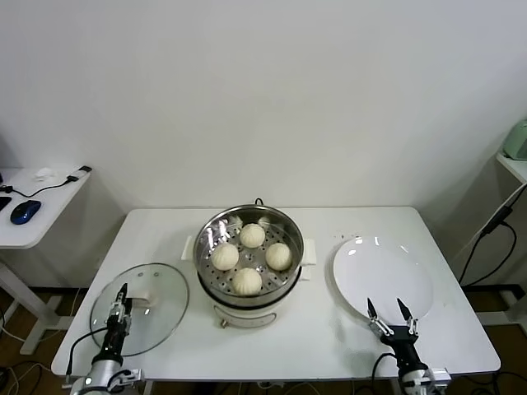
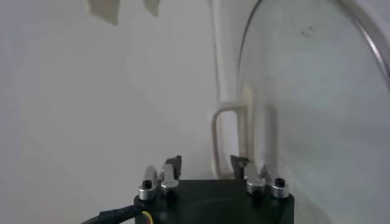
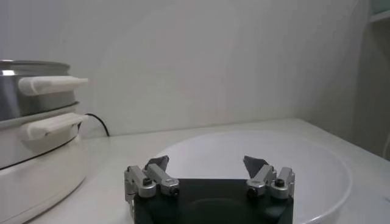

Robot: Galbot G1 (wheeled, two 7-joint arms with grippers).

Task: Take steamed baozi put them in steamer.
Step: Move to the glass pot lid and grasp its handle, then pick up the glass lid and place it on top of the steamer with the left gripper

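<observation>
Left pincer [image 1: 123, 304] half-open over lid handle [image 2: 226, 125]

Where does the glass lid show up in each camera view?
Head view: glass lid lies flat on the table's near left, beside the steamer, under the left gripper.
Left wrist view: lid fills the right of the frame beyond the fingers.
Right wrist view: not in it.
Shared landmark: the lid's white handle.
</observation>
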